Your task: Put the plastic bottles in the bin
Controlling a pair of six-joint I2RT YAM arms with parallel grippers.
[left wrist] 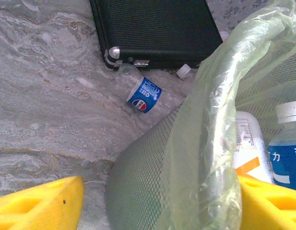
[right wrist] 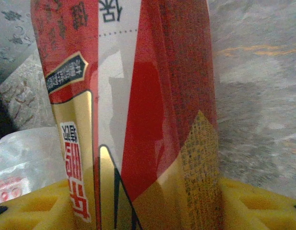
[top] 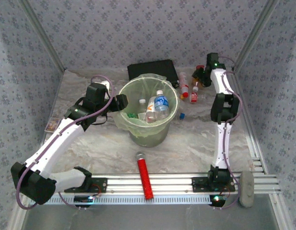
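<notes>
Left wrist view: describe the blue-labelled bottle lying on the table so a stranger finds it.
Find the black case. Beside its metal-capped corner, outside the bin, the bottle lies on the table. Unlike those inside, its label bears a red-white-blue roundel.

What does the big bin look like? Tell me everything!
The bin is round, narrower at the bottom, with a grey mesh wall and a see-through yellow-green bag folded over its rim. It stands upright mid-table, several bottles inside. A black case lies behind it. The left fingers straddle its rim.
</notes>
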